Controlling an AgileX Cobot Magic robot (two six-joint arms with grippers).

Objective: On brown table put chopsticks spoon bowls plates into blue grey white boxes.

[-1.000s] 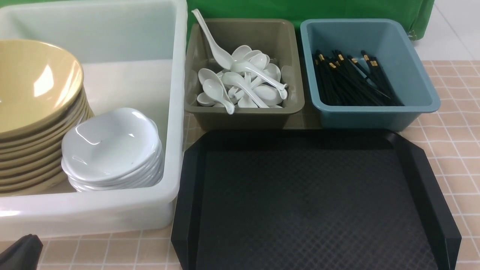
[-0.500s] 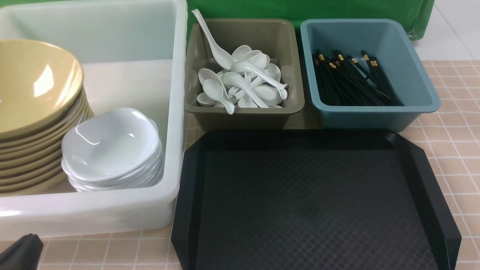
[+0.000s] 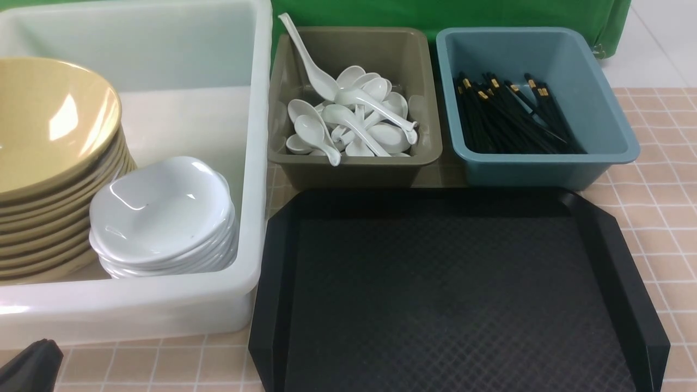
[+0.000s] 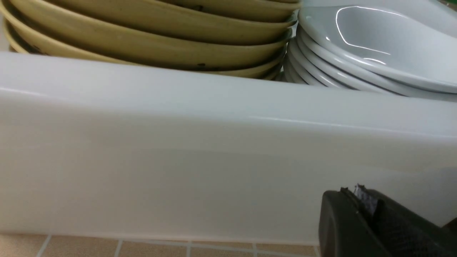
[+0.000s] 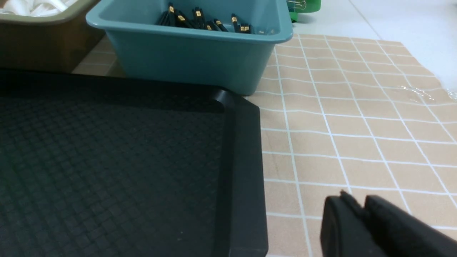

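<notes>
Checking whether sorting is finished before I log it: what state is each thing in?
bowls: stacked, in white box
plates: stacked beside the bowls, same box
spoons: piled in grey box
chopsticks: lying in blue box
black tray: nothing on it
left pincer: shut, holding nothing
right pincer: nearly closed, holding nothing

We see only a dark corner of the left gripper (image 3: 30, 367) at the front view's lower edge. The white box (image 3: 136, 310) and bowls (image 3: 49, 163) run off the left edge; the black tray (image 3: 457, 294) off the bottom. In the right wrist view, the right gripper (image 5: 360, 210) is cropped, and we cannot judge its jaw gap.
</notes>
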